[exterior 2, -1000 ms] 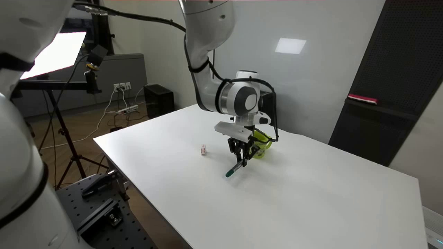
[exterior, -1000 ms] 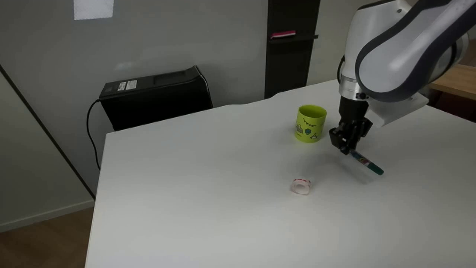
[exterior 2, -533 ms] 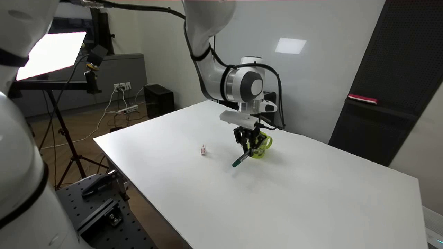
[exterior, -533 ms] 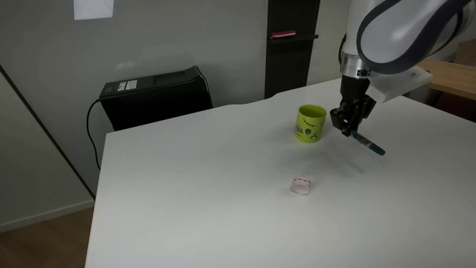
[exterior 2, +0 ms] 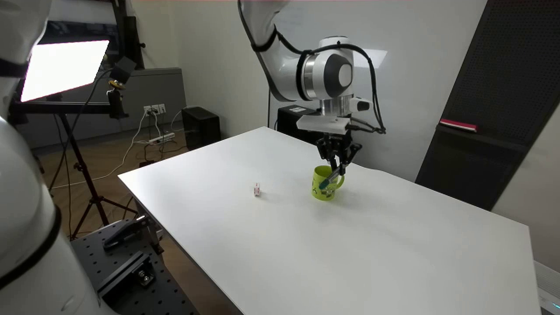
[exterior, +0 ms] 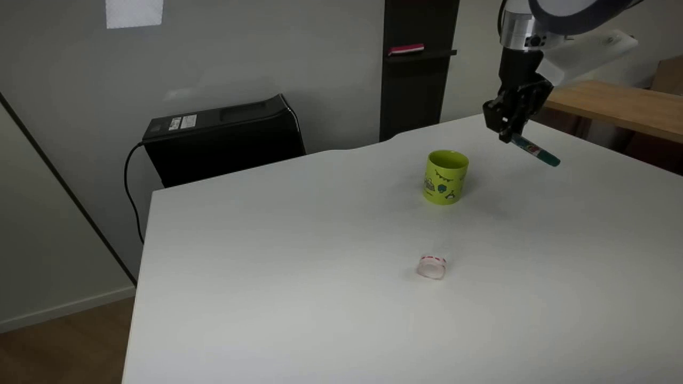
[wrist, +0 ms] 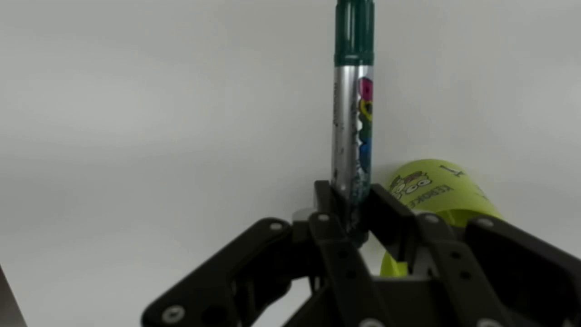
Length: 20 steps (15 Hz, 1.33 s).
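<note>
My gripper is shut on a marker, gripping it near its upper end. The marker has a silver barrel with coloured print and a dark green cap that points away from the fingers. In an exterior view the marker hangs tilted above the white table, cap end lower. A lime-green mug with printed figures stands upright on the table, close by and below the gripper. Seen from the wrist, the mug lies to the right, partly hidden by a finger. A small white and red ring, perhaps tape, rests apart from them.
The white table carries the mug and ring. Behind its far edge stands a black case. A wooden surface lies beyond the table. A lamp on a tripod and a black perforated plate stand beside the table.
The gripper has risen from the table with the marker still in it, moving slightly right in both exterior views. Mug and ring have stayed where they were.
</note>
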Motion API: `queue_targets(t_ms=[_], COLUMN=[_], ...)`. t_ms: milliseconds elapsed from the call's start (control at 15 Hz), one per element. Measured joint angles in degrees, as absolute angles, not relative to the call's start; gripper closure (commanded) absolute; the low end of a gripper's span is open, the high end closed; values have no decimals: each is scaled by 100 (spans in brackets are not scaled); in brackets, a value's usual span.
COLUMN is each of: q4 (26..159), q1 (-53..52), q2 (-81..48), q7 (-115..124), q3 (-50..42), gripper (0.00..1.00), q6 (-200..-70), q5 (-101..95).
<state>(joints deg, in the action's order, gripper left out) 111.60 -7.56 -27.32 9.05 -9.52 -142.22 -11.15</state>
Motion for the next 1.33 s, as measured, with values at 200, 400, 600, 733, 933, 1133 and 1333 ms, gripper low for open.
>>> queue_targets(t_ms=[200,400,600,733,933,1133,1333], q4=[10941,10802,10757,10751,10749,10731,10652], q1=[-658,-593,-577,-581,-622,-776,-1060], q2=[-2693,-2693,-2702,-2733,-2882,-3128,-3428], q7=[911,1017,1219,1407,1726,2044,2276], q3=[-998,-1047,-1120,-1177,-1267,-1404,-1593], gripper=[94,94,94,94,94,94,94], q6=[-14277,-14589,-15113,-15543,-16204,-16743,-17104], q5=[-1197,-1256,-1256,-1252,-1242,-1178,-931])
